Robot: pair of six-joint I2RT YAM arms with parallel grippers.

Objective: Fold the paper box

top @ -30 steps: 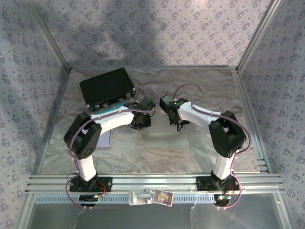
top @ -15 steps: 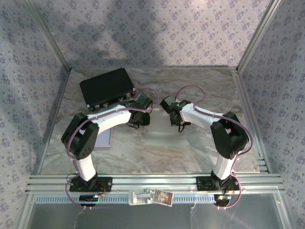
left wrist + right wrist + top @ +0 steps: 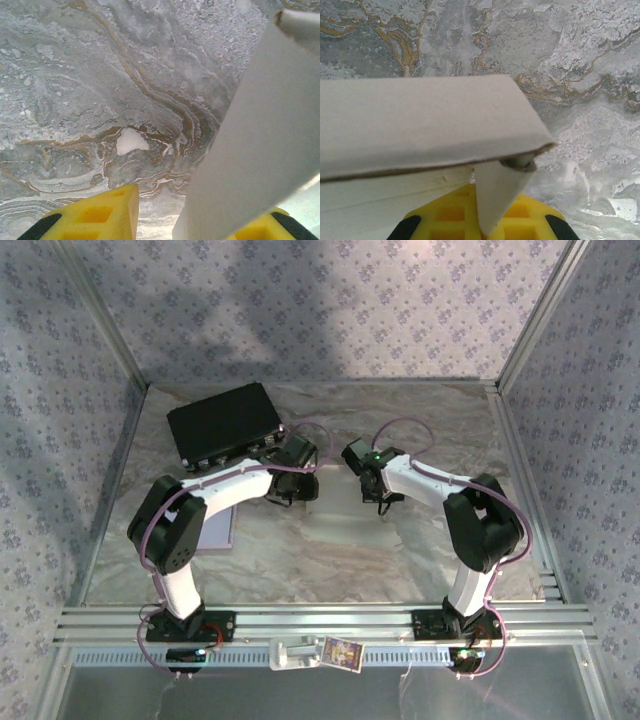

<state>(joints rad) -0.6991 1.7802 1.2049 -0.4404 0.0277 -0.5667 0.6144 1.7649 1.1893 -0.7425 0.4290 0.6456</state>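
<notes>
From above, we see both arms bent inward so that the left gripper (image 3: 288,498) and the right gripper (image 3: 380,502) face each other over the middle of the table (image 3: 420,430), well clear of every edge. The black case (image 3: 224,424) sits apart toward the far left corner. Between the two grippers lies a faint pale patch that we take for the paper box (image 3: 335,525). Its long axis seems to run left to right from one gripper to the other, and neither arm looks clearly nearer to it. The jaws are too small here for us to read.

In the left wrist view, a white panel (image 3: 260,150) slants from the top right down to the bottom edge and leans against the right-hand yellow finger (image 3: 272,227). The other finger (image 3: 107,212) stands off it with bare marble showing between them. So we read these jaws as partly apart, with the panel beside them rather than clamped.

In the right wrist view, a folded cardboard wall (image 3: 425,120) runs across the frame with its crease on the right. A narrow flap (image 3: 492,197) drops from it straight into the seam of the closed yellow fingers (image 3: 445,215). We judge that these jaws are pinching that flap and steadying the box. The coming fold therefore seems to turn on the left jaws, which have the free panel lying to their right.
</notes>
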